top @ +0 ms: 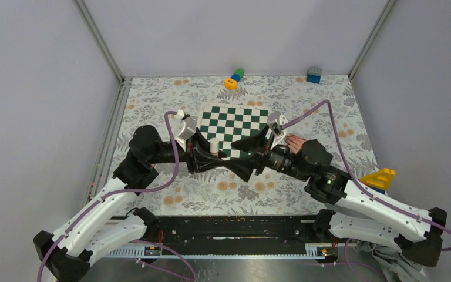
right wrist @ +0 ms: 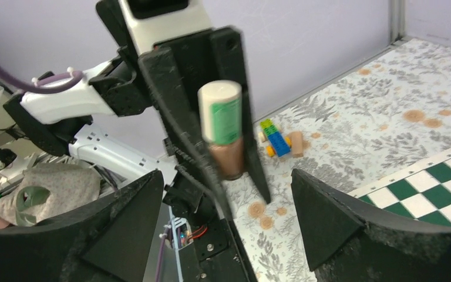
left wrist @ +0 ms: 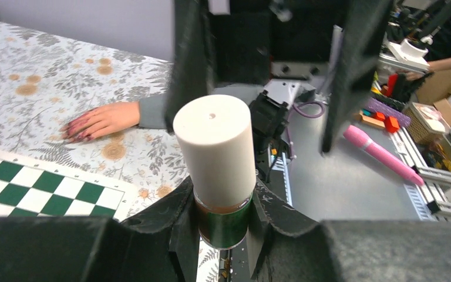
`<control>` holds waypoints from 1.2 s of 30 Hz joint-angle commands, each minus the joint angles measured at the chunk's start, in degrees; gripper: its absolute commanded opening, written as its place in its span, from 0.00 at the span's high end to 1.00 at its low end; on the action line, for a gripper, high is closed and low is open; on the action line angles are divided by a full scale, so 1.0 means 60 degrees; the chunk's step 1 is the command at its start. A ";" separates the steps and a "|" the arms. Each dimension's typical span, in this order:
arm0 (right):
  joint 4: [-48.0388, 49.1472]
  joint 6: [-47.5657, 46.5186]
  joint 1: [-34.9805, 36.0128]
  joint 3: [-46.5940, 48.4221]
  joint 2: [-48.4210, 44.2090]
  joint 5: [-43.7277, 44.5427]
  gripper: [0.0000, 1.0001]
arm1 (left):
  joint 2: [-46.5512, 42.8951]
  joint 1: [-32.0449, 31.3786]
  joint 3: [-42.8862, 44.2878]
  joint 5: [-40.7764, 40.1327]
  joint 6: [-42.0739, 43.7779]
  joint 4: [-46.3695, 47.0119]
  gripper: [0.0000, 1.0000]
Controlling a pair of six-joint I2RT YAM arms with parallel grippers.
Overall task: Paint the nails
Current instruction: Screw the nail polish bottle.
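Left tool point(left wrist: 223, 218) pinching white-capped bottle point(left wrist: 214, 150), right tool point(right wrist: 228, 182) spread wide facing it, arms angled inward

The flowery table point(top: 170, 100) holds a green-and-white chessboard point(top: 235, 123), a person's hand point(top: 295, 143) lying flat, a little bright toy point(top: 234, 78) and a blue block point(top: 313, 74).

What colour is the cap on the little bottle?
Creamy white. The cap tops the bottle; the left wrist view shows it best.
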 commanded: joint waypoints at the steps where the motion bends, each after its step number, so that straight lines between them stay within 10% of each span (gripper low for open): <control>1: -0.0413 0.0263 -0.1401 0.0875 -0.0190 -0.2827 0.13 | -0.0100 -0.0246 0.0642 0.1152 0.0295 0.0387 1.00; 11: 0.2304 0.1712 -0.2226 0.1502 0.0795 -0.7081 0.20 | 0.0289 -0.1093 0.0789 0.2325 -0.0157 0.0644 1.00; 36: 0.3597 0.2433 -0.1918 0.1502 0.1997 -0.7614 0.43 | 0.0405 -0.1495 0.0672 0.2640 -0.0661 0.1247 1.00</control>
